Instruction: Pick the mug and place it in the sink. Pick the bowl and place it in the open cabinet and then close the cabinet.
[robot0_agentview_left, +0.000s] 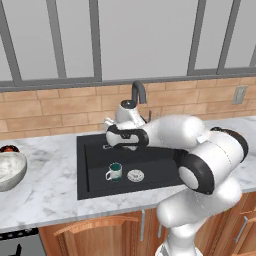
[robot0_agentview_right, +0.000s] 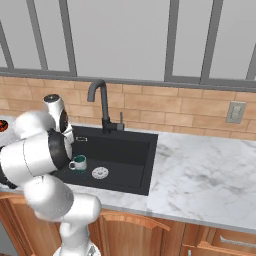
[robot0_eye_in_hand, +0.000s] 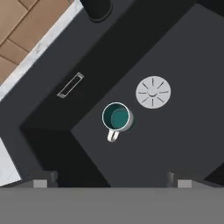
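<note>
The small white mug (robot0_agentview_left: 114, 172) (robot0_agentview_right: 78, 162) (robot0_eye_in_hand: 117, 118) with the teal inside stands upright on the floor of the black sink (robot0_agentview_left: 95, 175) (robot0_agentview_right: 130, 160) (robot0_eye_in_hand: 175, 140), just left of the silver drain (robot0_agentview_left: 135, 175) (robot0_eye_in_hand: 152, 92). My gripper (robot0_eye_in_hand: 113, 181) hangs above the basin, well clear of the mug, open with nothing between its fingers. The speckled grey-white bowl (robot0_agentview_left: 7, 170) rests on the counter at the far left. The open cabinet is out of view.
The black curved faucet (robot0_agentview_left: 138, 92) (robot0_agentview_right: 100, 100) rises behind the basin. A small dark dish with red contents (robot0_agentview_left: 9, 148) sits behind the bowl. Marble counter (robot0_agentview_right: 200, 175) stretches right of the sink, with a brick wall and an outlet (robot0_agentview_right: 235, 112) behind. Low arched doors (robot0_agentview_left: 100, 232) sit below.
</note>
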